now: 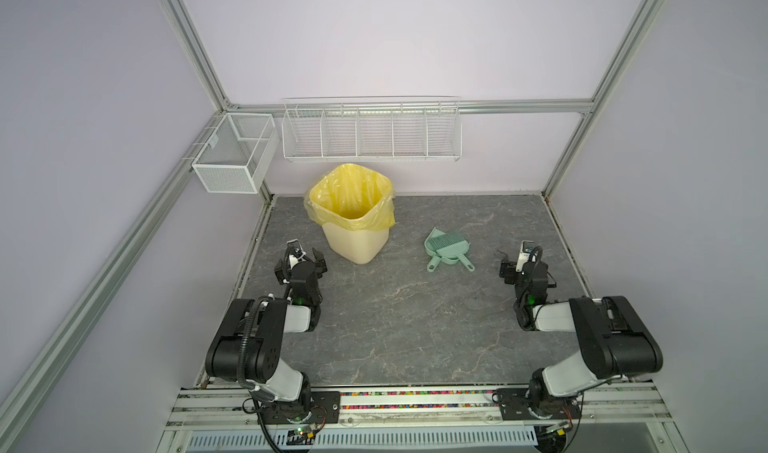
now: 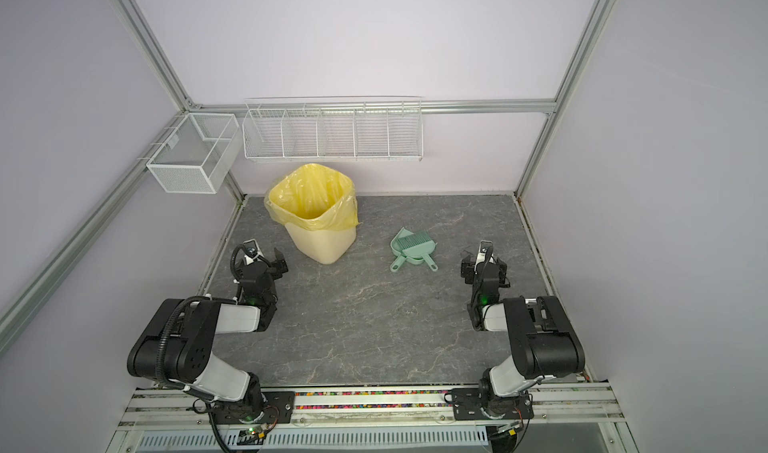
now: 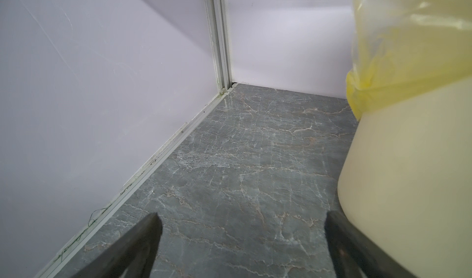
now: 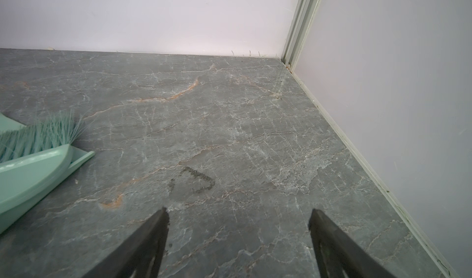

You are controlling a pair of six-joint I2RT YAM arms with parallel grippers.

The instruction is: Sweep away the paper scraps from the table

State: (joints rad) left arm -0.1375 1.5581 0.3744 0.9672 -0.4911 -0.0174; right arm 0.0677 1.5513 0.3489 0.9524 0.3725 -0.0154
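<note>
Dark grey veined table point(image 1: 415, 313) — cream plastic bin with yellow liner point(image 1: 357, 243) near its far left corner, mint-green plastic dustpan point(image 1: 433, 241) holding its brush point(image 1: 453, 239) right of centre. Left gripper point(image 3: 242, 220) and right gripper point(image 4: 238, 213) — jaws wide apart, empty, by the side edges.

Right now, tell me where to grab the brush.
Grip the brush by its handle, not the bristles. Both mint handles lie flat, sticking out of the dustpan toward the arms; which is the brush's I cannot tell. Come down from above on that near side with the right gripper, its jaws open and nearest.
</note>
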